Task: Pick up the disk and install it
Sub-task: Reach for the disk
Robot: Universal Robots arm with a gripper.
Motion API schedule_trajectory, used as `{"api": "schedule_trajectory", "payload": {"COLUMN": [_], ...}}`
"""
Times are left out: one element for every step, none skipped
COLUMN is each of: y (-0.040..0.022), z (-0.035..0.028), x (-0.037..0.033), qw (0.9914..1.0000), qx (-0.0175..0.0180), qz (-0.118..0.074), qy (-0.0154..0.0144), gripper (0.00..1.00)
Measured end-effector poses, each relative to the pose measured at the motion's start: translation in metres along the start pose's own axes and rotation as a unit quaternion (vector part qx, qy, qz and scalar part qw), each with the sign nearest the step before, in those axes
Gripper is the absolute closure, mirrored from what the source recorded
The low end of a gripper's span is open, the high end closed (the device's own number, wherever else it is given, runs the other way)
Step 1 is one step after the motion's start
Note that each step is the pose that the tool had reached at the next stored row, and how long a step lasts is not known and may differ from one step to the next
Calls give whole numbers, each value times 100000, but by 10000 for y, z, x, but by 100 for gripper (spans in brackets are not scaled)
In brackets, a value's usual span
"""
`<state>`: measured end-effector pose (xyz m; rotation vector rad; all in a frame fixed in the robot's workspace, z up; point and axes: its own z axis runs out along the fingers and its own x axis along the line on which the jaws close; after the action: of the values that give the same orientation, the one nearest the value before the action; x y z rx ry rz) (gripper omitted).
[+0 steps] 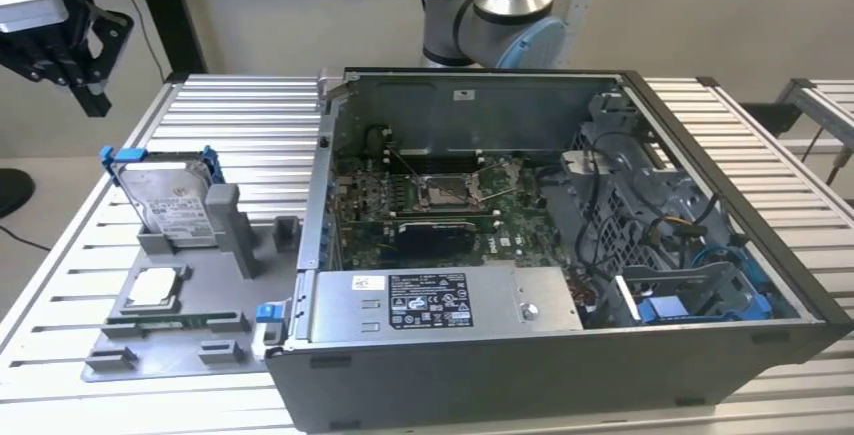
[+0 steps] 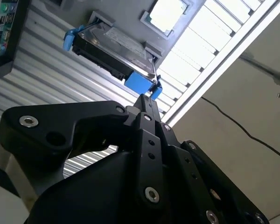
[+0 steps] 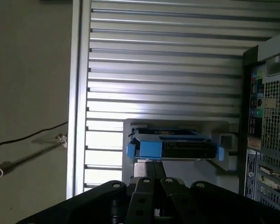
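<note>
Gripper (image 1: 96,103), black, fingers pressed together, empty, hangs above and apart from the flat silver disk with blue plastic frame (image 1: 167,195), upright in its grey holder (image 1: 234,225) near an edge of the ribbed metal desk (image 1: 80,295). Risk: descending unopened, it would likely strike the frame.

My gripper (image 1: 94,103) is hanging in the upper left of the frame, just outside the slatted table's (image 1: 227,105) upper-left corner. Its fingers are sitting together at one dark tip, carrying nothing. Below it and well apart, the disk (image 1: 167,200) is standing on edge in a grey fixture (image 1: 214,295), with its blue frame showing at the top corners. In the lower left, a square chip (image 1: 151,288) is lying flat on that fixture. An open computer case (image 1: 561,375) is occupying the centre and right.
</note>
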<state>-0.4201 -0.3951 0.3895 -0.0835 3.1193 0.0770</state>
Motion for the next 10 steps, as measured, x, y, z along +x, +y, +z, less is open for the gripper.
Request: {"api": "schedule_trajectory", "payload": {"y": [0, -1, -1, -2, -2, -1, -1, -1, -1, -1], "z": [0, 0, 0, -1, -1, -1, 0, 0, 0, -1], "x": [0, -1, -1, -1, -2, -1, -1, -1, -1, -1], "qw": [99998, 99989, 99975, 99952, 99925, 99891, 99847, 99787, 99727, 99658], "qx": [22, 62, 112, 162, 219, 306, 383, 448, 521, 593], "qz": [-695, -1458, -2245, -3079, -3870, -4656, -5505, -6495, -7361, -8228], "qy": [36, 78, 122, 171, 213, 260, 302, 355, 403, 455], "gripper": [100, 100, 100, 100, 100, 100, 100, 100, 100, 100]}}
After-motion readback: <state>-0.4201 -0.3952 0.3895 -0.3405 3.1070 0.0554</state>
